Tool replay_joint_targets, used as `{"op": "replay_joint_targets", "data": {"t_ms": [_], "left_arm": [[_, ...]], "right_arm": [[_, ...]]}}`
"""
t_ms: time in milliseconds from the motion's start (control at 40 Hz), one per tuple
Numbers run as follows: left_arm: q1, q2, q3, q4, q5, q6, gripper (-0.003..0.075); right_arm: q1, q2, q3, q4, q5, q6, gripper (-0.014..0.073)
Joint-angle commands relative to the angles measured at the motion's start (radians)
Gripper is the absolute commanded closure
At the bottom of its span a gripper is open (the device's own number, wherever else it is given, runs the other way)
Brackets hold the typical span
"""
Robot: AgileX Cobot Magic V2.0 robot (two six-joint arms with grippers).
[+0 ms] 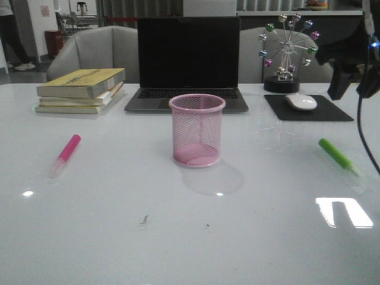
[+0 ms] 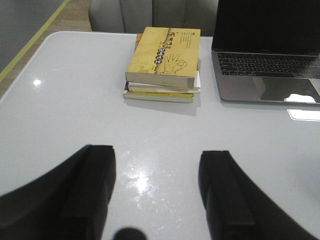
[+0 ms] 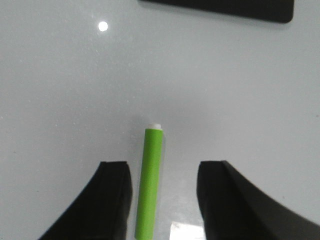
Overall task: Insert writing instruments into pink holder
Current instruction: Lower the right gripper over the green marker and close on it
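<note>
The right gripper (image 3: 160, 192) hangs with its two dark fingers (image 3: 112, 200) spread wide, and the lime green marker (image 3: 149, 182) lies flat on the white table (image 3: 60, 100) in the gap between them, touching neither finger as far as the right wrist view shows. The marker's small white end points away from the gripper, toward the black mouse pad (image 3: 220, 9) farther out. In the front view only a dark part of the right arm shows at the upper right edge, above the marker (image 1: 338, 156).

The left gripper (image 2: 157, 195) is likewise released, its fingers (image 2: 95, 190) parted over bare table with nothing between them. Ahead of it sits a stack of books (image 2: 162, 65) with a yellow cover on top, and beside that the corner of an open laptop (image 2: 265, 65).

The pink marker (image 1: 65, 155) lies flat on the robot's left side, well apart from both grippers. The pink holder (image 1: 197, 129) stands upright at the table's middle, between the two markers, with nothing visible through its mesh. Behind it are the laptop, a white mouse (image 1: 301, 101) on the pad, and a small ferris-wheel ornament (image 1: 288, 50).
</note>
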Motion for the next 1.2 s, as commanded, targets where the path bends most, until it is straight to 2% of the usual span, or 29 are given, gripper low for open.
{"op": "replay_joint_targets", "data": {"t_ms": [0, 200, 724, 924, 1174], "left_arm": [[-0.006, -0.014, -0.038, -0.005, -0.082, -0.005, 0.0273], [-0.006, -0.014, -0.038, -0.005, -0.082, -0.005, 0.0273], [-0.006, -0.014, -0.038, -0.005, -0.082, -0.005, 0.0273], [-0.006, -0.014, -0.038, -0.005, -0.082, -0.005, 0.0273], [-0.006, -0.014, -0.038, -0.005, -0.082, -0.005, 0.0274]], "right_arm": [[-0.004, 0.021, -0.086, 0.001, 0.027, -0.007, 0.0169], [-0.004, 0.109, -0.167, 0.001, 0.103, -0.006, 0.0169], [-0.004, 0.165, -0.177, 0.003, 0.147, -0.006, 0.0169], [-0.004, 0.172, -0.177, 0.003, 0.141, -0.006, 0.0246], [-0.004, 0.191, -0.177, 0.021, 0.151, -0.006, 0.0251]]}}
